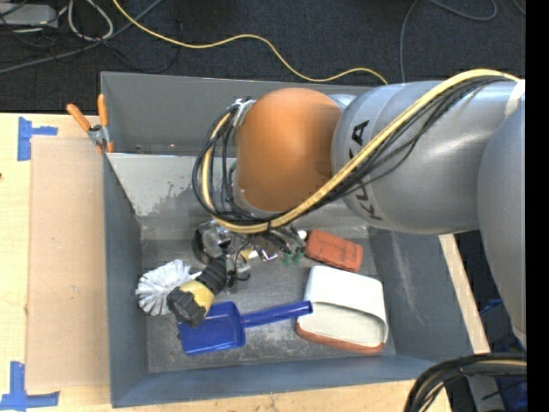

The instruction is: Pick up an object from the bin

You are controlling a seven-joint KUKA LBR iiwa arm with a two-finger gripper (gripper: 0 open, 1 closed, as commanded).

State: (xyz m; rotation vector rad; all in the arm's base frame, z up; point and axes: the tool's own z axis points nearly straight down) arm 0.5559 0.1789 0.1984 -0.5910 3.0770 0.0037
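The arm [429, 161] comes in from the right, big and grey, and its orange cover [283, 148] hangs over the middle of the bin [154, 118]. Black and yellow cables [206, 170] loop off the cover's left side. Under the cover sits the gripper [225, 251], low down near the bin's floor, a little left of centre. Open or closed? I cannot tell; the metal there is a dark tangle under the cover.

Right below and to the left of the gripper lies the brush [167, 286]. Its white bristle head points to the left wall, and its black and yellow handle runs down towards the front. The top end of the handle is just beside the gripper. Whether the two touch, I cannot say.

Just in front of the brush lies a blue scoop [214, 335], flat on the floor, blade to the left and handle pointing right. The brush's black handle end looks to touch the scoop's blade. The scoop's handle tip reaches a white pad [347, 303] with an orange rim, which sits in the front right part of the bin. Behind that pad, near the gripper's right side, lies a small orange block [334, 249], apart from the gripper.
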